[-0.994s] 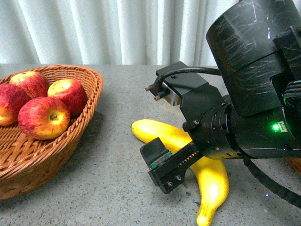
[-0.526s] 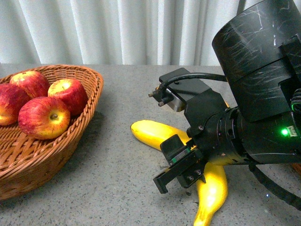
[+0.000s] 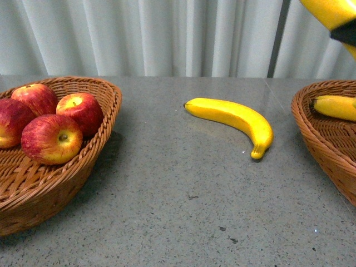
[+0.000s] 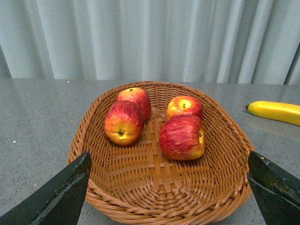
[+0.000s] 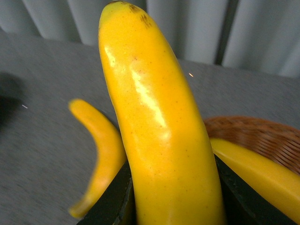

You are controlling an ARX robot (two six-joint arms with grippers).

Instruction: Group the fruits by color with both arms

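Left gripper [image 4: 168, 157]: fingers [image 4: 61, 197] spread wide, nothing between them. It hovers low, just short of the left basket [image 4: 93, 187], with the near rim ahead of and below the fingertips. Four apples [image 4: 182, 138] sit inside, farther ahead of the gripper, in two touching pairs. All are red streaked with yellow, and some of their stem ends show. None touches a finger.

Table banana [image 3: 236, 118]: lies flat on the table [image 3: 167, 211], well off to the left gripper's right and apart from both baskets. Its curve bows away from the robot and one tip points down toward it. From the right gripper it lies below and off to the left.

Right gripper [image 5: 176, 204]: raised high, pinching the held banana [image 5: 154, 131] between its black fingers [image 5: 110, 206]. The fruit stands out past the fingertips, its brown-flecked tip farthest from the wrist. In the front view only a black sliver of this gripper shows, at the top corner.

Right basket [image 3: 317, 139]: below the right gripper, but I cannot tell whether it is directly beneath. One basket banana [image 3: 336, 107] rests inside against the wicker wall. It is clear of the held banana.
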